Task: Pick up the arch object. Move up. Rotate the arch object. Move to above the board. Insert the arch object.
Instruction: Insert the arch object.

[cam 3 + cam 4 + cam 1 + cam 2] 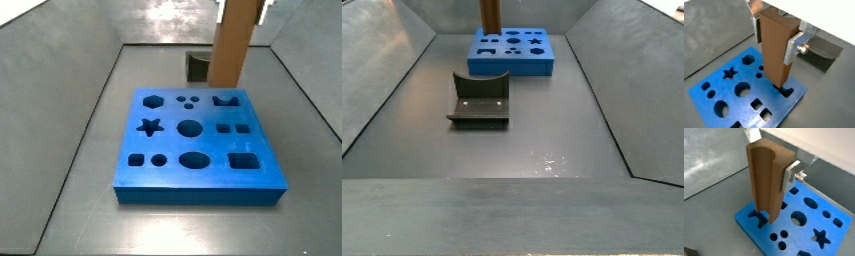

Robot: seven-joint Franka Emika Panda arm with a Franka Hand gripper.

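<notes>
Item 1: pincer point(774, 27) is pinching the arch object point(775, 47) upright, lower end hovering just above the board point(724, 100) and its arch cut-out point(786, 90), aligning for insertion.

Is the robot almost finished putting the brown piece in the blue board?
Nearly. The gripper already holds the arch object upright above the board, so picking, lifting and turning look done. Right now its lower end sits at the arch hole near the board's corner. Left to do: push it down in; most of it is above the board.
</notes>
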